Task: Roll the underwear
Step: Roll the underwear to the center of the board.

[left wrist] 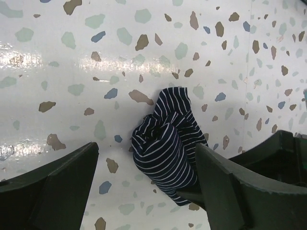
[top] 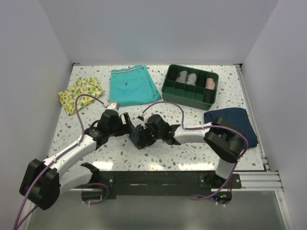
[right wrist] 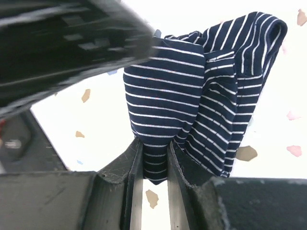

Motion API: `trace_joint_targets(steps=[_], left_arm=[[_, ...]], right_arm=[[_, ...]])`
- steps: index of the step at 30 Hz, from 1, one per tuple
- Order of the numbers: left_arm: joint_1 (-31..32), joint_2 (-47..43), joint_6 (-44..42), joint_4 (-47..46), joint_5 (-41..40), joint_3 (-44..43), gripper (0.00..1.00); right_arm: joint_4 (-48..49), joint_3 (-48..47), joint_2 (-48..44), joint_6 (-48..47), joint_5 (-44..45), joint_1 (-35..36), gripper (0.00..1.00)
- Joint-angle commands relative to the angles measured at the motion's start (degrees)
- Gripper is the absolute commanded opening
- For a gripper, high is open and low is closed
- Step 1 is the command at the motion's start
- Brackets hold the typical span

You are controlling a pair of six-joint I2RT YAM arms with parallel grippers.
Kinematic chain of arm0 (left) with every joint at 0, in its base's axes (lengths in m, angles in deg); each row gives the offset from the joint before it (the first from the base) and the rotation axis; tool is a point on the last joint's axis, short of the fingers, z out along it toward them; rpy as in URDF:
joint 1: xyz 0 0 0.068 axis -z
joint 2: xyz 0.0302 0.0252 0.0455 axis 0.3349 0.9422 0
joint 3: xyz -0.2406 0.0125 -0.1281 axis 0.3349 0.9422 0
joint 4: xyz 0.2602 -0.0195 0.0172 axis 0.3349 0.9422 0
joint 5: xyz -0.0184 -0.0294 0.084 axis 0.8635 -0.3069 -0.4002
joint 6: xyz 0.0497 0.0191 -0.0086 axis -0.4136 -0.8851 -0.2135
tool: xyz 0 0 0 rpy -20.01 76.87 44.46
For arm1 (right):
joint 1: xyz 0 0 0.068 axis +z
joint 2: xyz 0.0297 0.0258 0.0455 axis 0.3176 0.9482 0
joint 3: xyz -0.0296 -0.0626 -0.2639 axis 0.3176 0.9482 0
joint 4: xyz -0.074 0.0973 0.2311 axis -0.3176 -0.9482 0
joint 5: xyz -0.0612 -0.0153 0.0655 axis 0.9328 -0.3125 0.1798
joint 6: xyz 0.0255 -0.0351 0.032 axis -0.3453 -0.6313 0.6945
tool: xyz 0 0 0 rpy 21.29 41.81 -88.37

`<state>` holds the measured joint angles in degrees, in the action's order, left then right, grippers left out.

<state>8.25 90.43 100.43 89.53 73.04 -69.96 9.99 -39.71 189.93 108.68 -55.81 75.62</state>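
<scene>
Table (top: 182,153): white terrazzo top with grey, brown and blue flecks, glossy; enclosed by plain white walls at rear and both sides

Teal shorts (top: 133,86): folded flat, rear centre of table, pale waistband towards the back

Lemon-print cloth (top: 81,94): yellow and green pattern, rear left, just beside the shorts but apart from them

Green divided tray (top: 166,84): rear right, set at a slight angle; holds two pale grey rolls (top: 187,76) side by side, one pink roll (top: 210,83) and one black roll (top: 208,95) in the right-hand compartments

Plain navy garment (top: 237,122): right edge of table, in front of the tray, loosely folded

Metal rail (top: 254,181): along the near edge
</scene>
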Motion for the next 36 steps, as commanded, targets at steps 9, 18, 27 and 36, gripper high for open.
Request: trace_joint_targets(steps=[9, 18, 27, 36], left_arm=[[-0.4, -6.9, -1.8, -3.1, 6.4, 4.5, 0.87], [-0.4, -0.6, -4.3, -12.0, 13.2, 7.7, 0.87], [-0.4, 7.7, -1.5, -18.9, 12.1, 5.0, 0.90], [0.0, 13.9, 1.2, -18.9, 9.8, 4.0, 0.87]], right_arm=[[8.8, 6.1, 5.9, 26.6, -23.5, -11.6, 0.13], [7.3, 6.9, 9.5, 29.0, -28.4, -14.7, 0.14], [1.2, 4.5, 10.3, 24.2, -28.1, -14.7, 0.15], [-3.8, 2.7, 9.3, 19.8, -27.1, -14.7, 0.16]])
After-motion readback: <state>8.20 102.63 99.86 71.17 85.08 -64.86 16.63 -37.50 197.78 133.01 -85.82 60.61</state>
